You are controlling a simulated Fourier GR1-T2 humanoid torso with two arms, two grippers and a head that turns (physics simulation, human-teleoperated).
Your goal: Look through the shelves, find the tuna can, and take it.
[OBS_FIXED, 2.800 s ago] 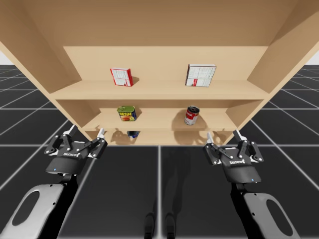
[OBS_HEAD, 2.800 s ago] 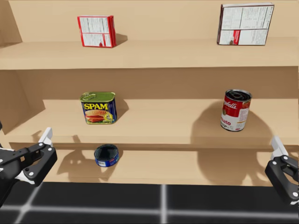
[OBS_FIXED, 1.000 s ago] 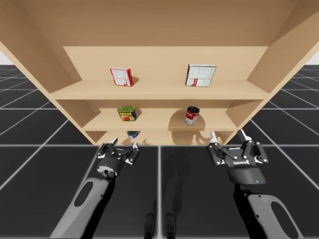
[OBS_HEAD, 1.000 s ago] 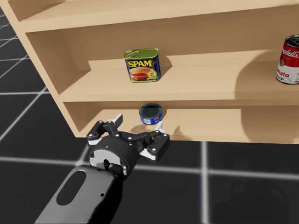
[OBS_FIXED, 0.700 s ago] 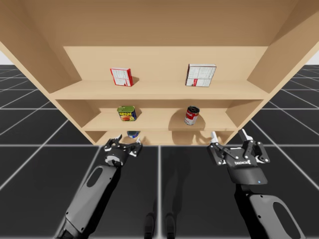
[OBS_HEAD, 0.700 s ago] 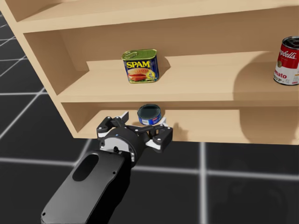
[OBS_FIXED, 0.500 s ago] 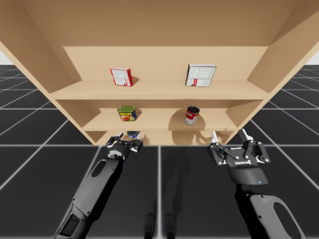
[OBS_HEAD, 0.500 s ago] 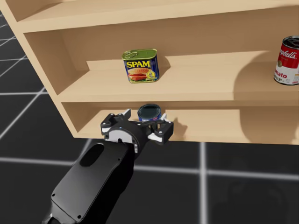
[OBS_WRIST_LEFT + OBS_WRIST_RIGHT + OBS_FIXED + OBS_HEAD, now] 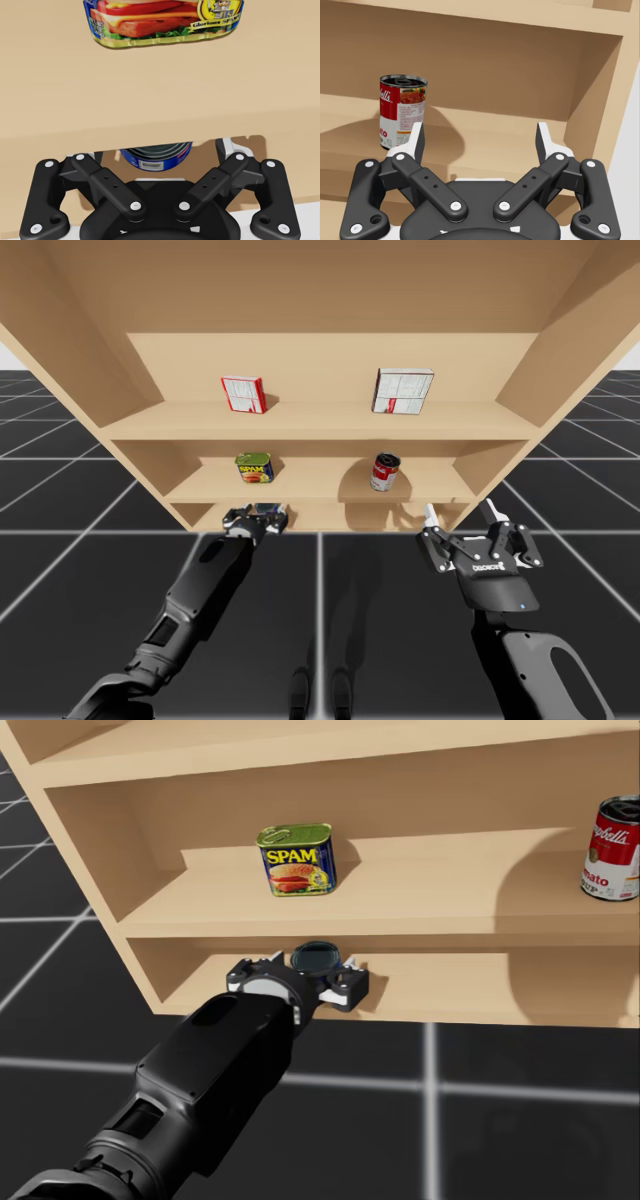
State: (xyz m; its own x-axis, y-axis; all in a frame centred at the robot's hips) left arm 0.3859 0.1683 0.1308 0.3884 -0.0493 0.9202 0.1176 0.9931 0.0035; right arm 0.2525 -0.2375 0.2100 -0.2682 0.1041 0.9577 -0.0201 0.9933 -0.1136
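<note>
Both jaws of my left gripper (image 9: 174, 150) stand spread, with the tuna can (image 9: 156, 156) between them on the lowest shelf (image 9: 480, 990).

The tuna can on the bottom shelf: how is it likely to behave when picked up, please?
The tuna can looks low and wide, so it probably will not tip. Its smooth round wall might slip as my left hand closes. It looks like rigid metal, so it should keep its shape.
</note>
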